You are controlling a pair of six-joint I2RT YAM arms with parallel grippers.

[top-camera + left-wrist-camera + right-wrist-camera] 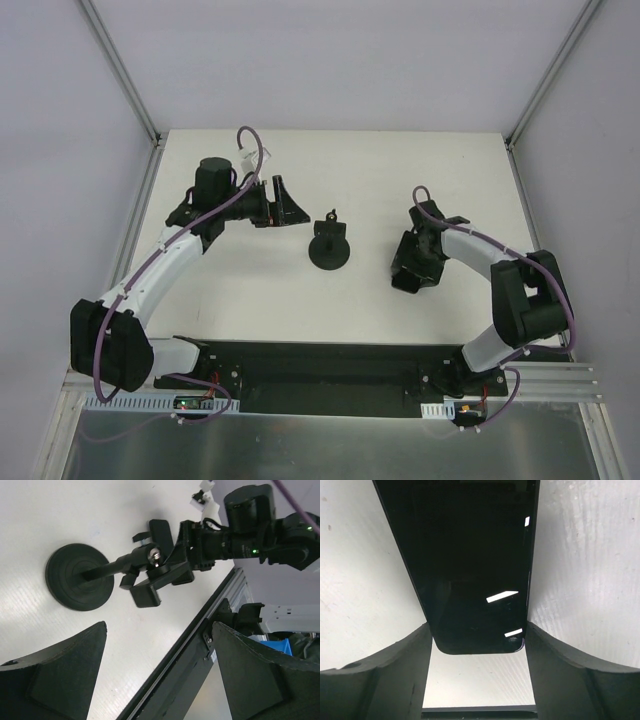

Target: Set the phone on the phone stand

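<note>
The right gripper (pixel 408 275), jaws clamped on the phone (pixel 475 565) near one end, could let it pivot or slip short of the mid-desk phone stand (pixel 330 248). The left gripper (pixel 288 203) waits, jaws apart.

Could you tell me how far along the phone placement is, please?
Done: the right gripper is closed on the phone, at its two long edges. In hand: the pickup; I can't tell whether it is off the table. Left: the phone stand is empty, and the left gripper hangs open near it.
</note>
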